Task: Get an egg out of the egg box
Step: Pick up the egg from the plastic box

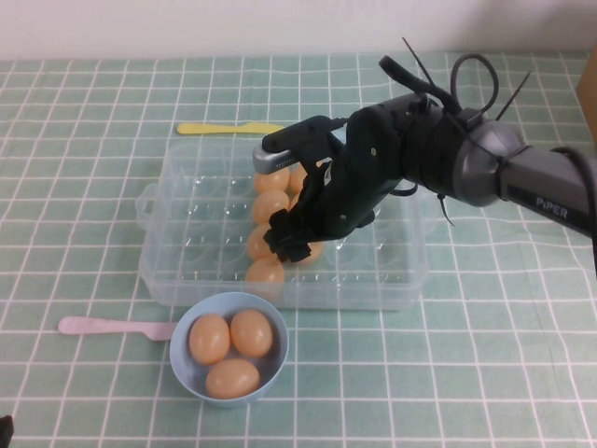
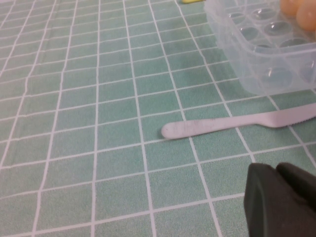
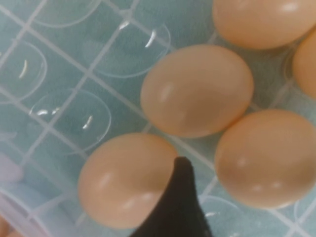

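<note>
The clear plastic egg box (image 1: 201, 233) lies mid-table with several orange-tan eggs in its middle cups, such as one egg (image 1: 271, 205). My right gripper (image 1: 291, 241) reaches down into the box among the near eggs. In the right wrist view one dark fingertip (image 3: 181, 170) sits between the egg (image 3: 126, 177) and its neighbour (image 3: 266, 158), and the other finger is out of frame, so the jaws stand open and hold nothing. My left gripper (image 2: 277, 170) is shut and empty, well above the cloth left of the box (image 2: 261, 49).
A light-blue bowl (image 1: 182, 369) with three eggs stands just in front of the box. A pink plastic knife (image 1: 112, 327) lies left of the bowl and shows in the left wrist view (image 2: 237, 126). A yellow knife (image 1: 229, 128) lies behind the box.
</note>
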